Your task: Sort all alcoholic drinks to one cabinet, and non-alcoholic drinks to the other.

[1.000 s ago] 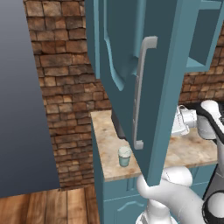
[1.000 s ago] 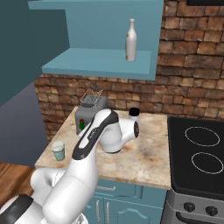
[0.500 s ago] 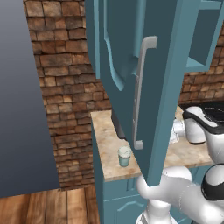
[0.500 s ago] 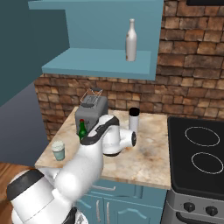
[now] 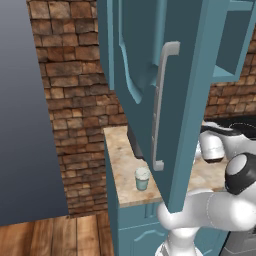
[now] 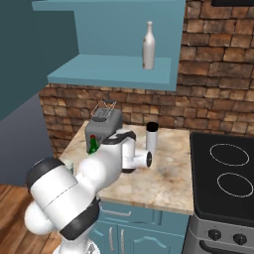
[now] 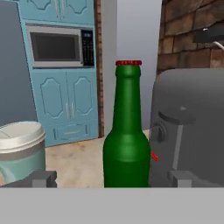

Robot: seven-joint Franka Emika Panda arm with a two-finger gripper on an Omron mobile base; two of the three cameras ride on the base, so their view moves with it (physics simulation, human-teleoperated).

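Green glass bottle (image 7: 126, 144) with red cap, beside the grey toaster (image 7: 192, 131): rigid, slippery, breakable; released pincer (image 7: 111, 178) should clasp its body.

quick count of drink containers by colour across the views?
Green: 1, the green bottle by the toaster.
White or cream: 2, the cream bottle on the shelf and the white flask with black cap.
Pale with greenish band: 1, the lidded cup.
Total: 4
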